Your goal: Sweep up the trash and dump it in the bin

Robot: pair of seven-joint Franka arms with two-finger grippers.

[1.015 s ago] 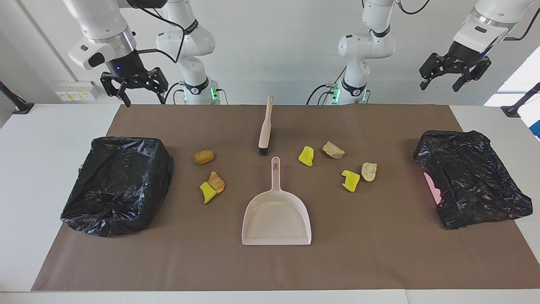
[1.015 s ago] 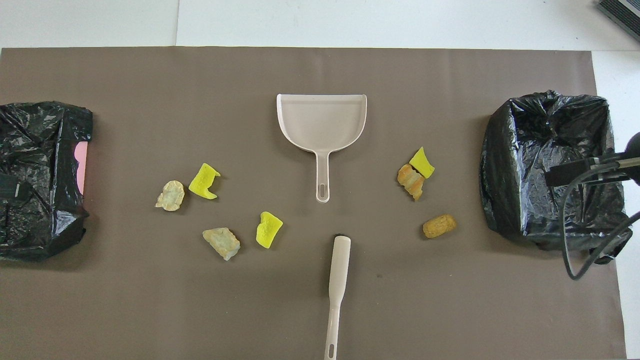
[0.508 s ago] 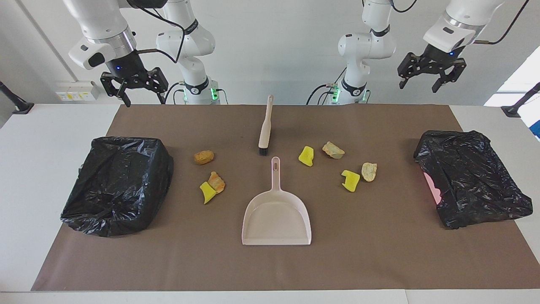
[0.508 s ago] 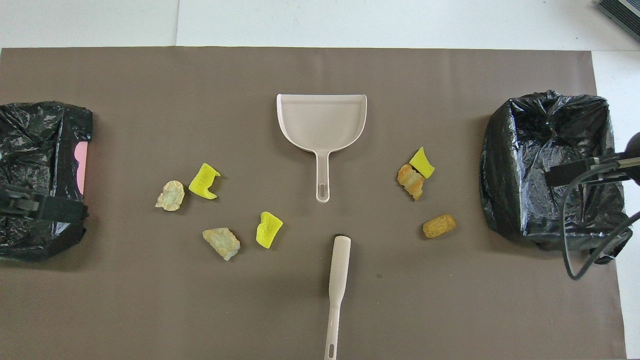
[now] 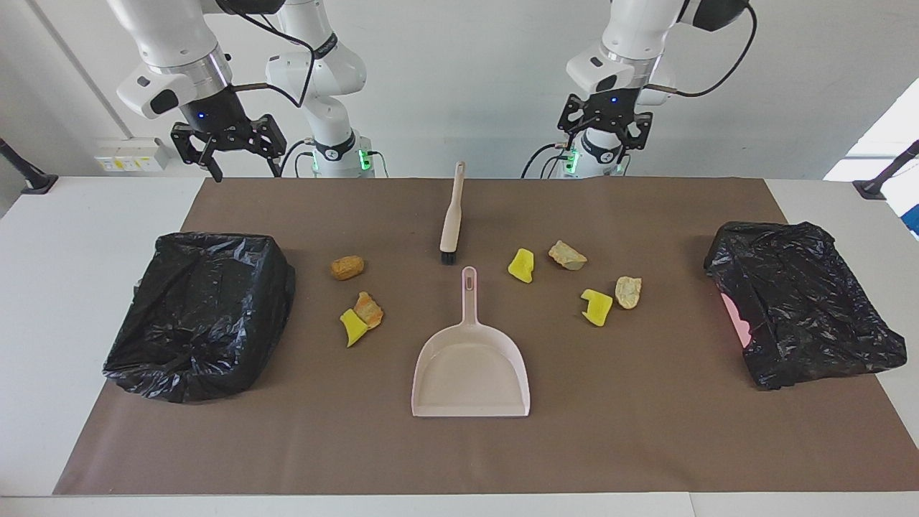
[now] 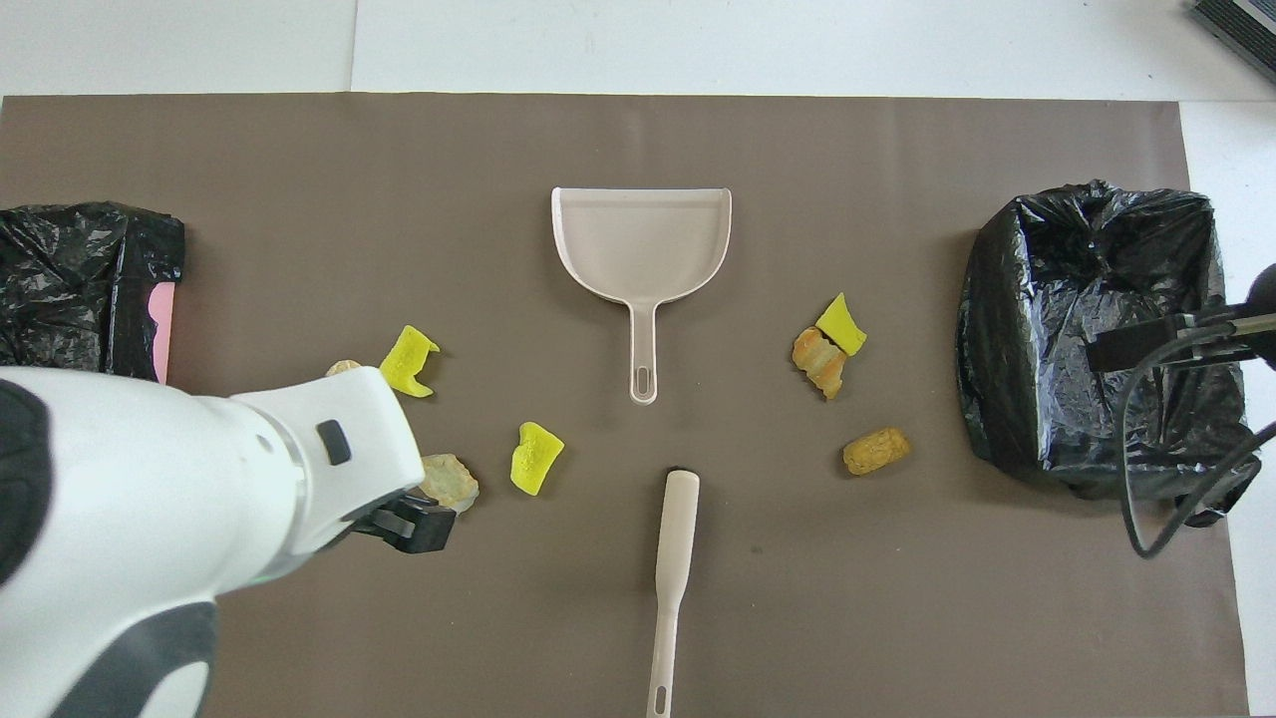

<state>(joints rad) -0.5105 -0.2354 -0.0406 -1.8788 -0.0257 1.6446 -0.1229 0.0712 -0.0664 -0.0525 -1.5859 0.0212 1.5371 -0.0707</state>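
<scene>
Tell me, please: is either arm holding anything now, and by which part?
Nothing is held. Left gripper and right gripper are both open, up in the air.

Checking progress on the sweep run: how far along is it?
Nothing done yet: all seven trash pieces lie on the mat, and the dustpan is empty. In hand: nothing; left gripper and right gripper hang open above the robots' end. Left: grab brush and dustpan, sweep, dump in a bin.
</scene>
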